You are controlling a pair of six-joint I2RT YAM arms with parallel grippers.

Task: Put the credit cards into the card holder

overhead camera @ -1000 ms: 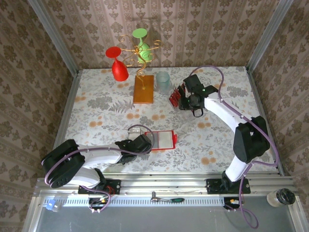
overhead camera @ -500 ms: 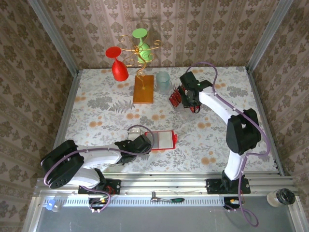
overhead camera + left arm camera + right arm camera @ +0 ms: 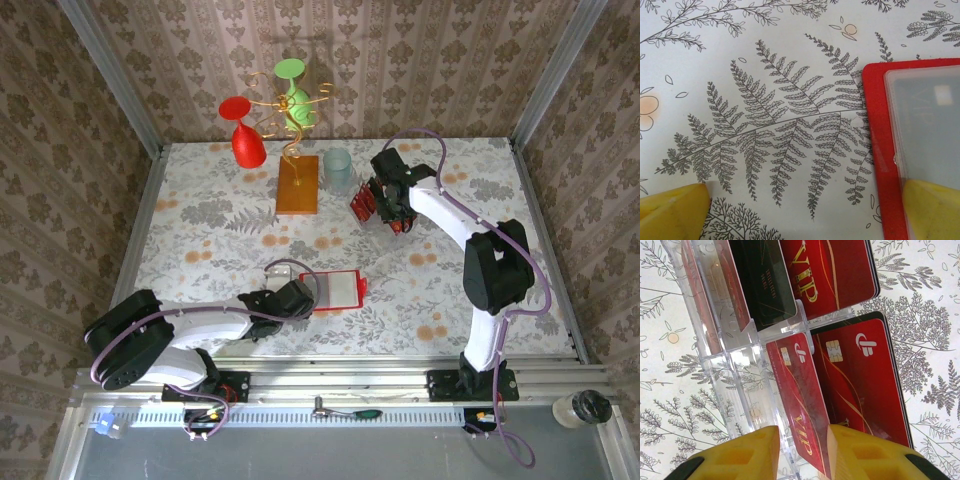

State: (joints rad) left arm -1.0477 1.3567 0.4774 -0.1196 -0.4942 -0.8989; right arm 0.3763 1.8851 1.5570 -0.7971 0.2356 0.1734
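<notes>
Left pincer (image 3: 802, 212): wide open, low over the desk (image 3: 765, 75), near edge
Card holder (image 3: 876, 150): lies flat, pale inside up, one fingertip of that pincer above it
Right pincer (image 3: 802, 450): far right, one finger on each side of a card; real grip I cannot tell
Credit cards (image 3: 799, 390): in the clear stand (image 3: 735, 370)

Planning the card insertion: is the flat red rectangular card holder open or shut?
Open: the flat red rectangular card holder lies with its pale, red-bordered inside facing up in the top and left wrist views.
</notes>
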